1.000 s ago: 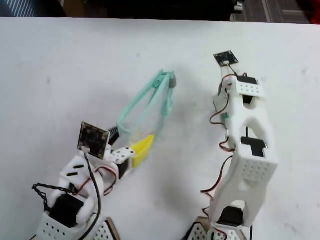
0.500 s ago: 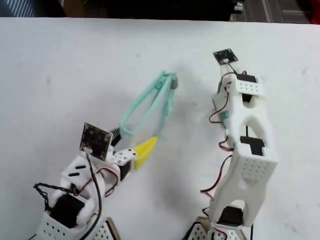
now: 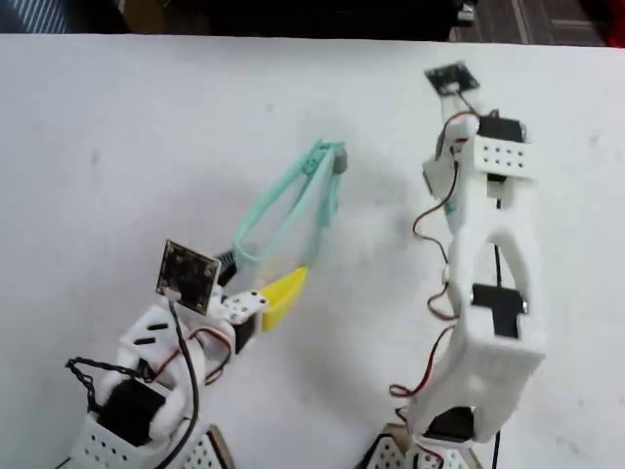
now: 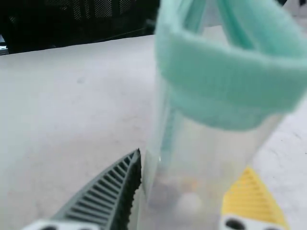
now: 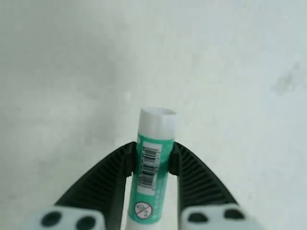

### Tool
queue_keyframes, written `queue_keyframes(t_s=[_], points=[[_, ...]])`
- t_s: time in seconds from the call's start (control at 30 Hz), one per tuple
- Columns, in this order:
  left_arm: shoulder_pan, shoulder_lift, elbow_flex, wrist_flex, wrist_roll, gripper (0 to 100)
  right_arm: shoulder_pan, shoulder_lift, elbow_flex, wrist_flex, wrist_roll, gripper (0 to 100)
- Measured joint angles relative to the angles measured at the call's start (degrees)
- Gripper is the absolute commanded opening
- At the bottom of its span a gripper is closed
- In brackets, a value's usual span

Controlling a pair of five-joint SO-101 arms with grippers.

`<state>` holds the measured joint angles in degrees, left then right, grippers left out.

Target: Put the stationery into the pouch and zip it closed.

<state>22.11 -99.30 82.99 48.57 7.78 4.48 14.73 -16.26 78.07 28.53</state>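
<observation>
A clear pouch (image 3: 283, 210) with mint-green zipper trim lies slanted at mid-table, its grey zipper pull (image 3: 338, 163) at the far end. My left gripper (image 3: 266, 295) holds the pouch's near end. In the left wrist view the clear pouch wall (image 4: 201, 158) sits between the black finger (image 4: 115, 191) and the yellow finger (image 4: 249, 194). The zipper halves gape apart along the pouch. My right gripper (image 5: 151, 148) is shut on a white and green glue stick (image 5: 156, 124), held above bare table. The right arm (image 3: 488, 195) stretches along the table's right side.
The white table (image 3: 127, 127) has free room on the left and far side. Both arm bases stand at the near edge. A dark edge runs along the table's far side.
The right arm has stretched farther from its base, carrying the glue stick. The left gripper and the pouch's near end shifted slightly a second ago and have since stayed still.
</observation>
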Motion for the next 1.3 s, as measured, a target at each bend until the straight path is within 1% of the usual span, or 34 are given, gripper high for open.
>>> queue_keyframes(t_s=[0.13, 0.27, 0.4, 0.53, 0.63, 0.7, 0.83, 1.0, 1.2, 1.3], points=[[0.00, 0.00, 0.00, 0.00, 0.00, 28, -5.71, -13.63, -3.16, 7.30, 0.00, 1.6], [0.00, 0.00, 0.00, 0.00, 0.00, 28, -15.03, -29.36, -5.36, 9.93, 0.00, 1.6], [0.00, 0.00, 0.00, 0.00, 0.00, 28, -25.85, -45.89, -5.63, 7.74, 0.00, 1.6], [0.00, 0.00, 0.00, 0.00, 0.00, 28, -38.42, -58.90, -2.11, 5.01, 0.00, 1.6], [0.00, 0.00, 0.00, 0.00, 0.00, 28, -45.19, -64.18, 3.34, 2.11, 0.00, 1.6], [0.00, 0.00, 0.00, 0.00, 0.00, 28, -48.09, -66.64, 8.97, -1.41, 0.00, 1.6], [0.00, 0.00, 0.00, 0.00, 0.00, 28, -51.60, -69.71, 22.59, -11.69, 0.00, 1.6], [0.00, 0.00, 0.00, 0.00, 0.00, 28, -52.92, -72.53, 37.54, -27.43, 0.00, 1.6], [0.00, 0.00, 0.00, 0.00, -1.32, 28, -52.31, -72.44, 47.82, -41.32, 0.00, 1.6], [0.00, 0.00, 0.00, 0.00, -1.32, 28, -48.35, -71.91, 50.81, -45.80, -3.60, 1.6]])
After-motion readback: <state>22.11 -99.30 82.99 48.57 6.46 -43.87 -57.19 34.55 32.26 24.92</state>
